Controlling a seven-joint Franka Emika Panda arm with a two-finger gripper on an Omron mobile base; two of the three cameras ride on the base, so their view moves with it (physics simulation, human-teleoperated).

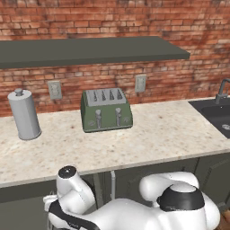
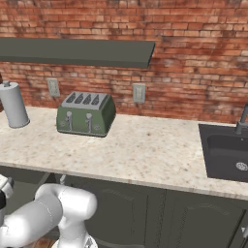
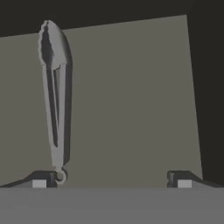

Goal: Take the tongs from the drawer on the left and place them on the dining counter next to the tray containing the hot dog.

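In the hand view the tongs (image 3: 56,94) lie on the flat grey-green floor of the drawer (image 3: 131,105), in the left half of the frame, running from the upper left down to the bottom edge. Their ring end sits just beside the left fingertip (image 3: 41,179). The hand (image 3: 111,181) has its fingers wide apart at the bottom of the frame, gripping nothing. In the left base view a green toaster (image 1: 106,110) stands at the centre of the speckled counter (image 1: 157,139), with a steel canister (image 1: 24,114) at the left and a dark sink (image 1: 218,114) at the right edge, all below a brick wall (image 1: 112,18).
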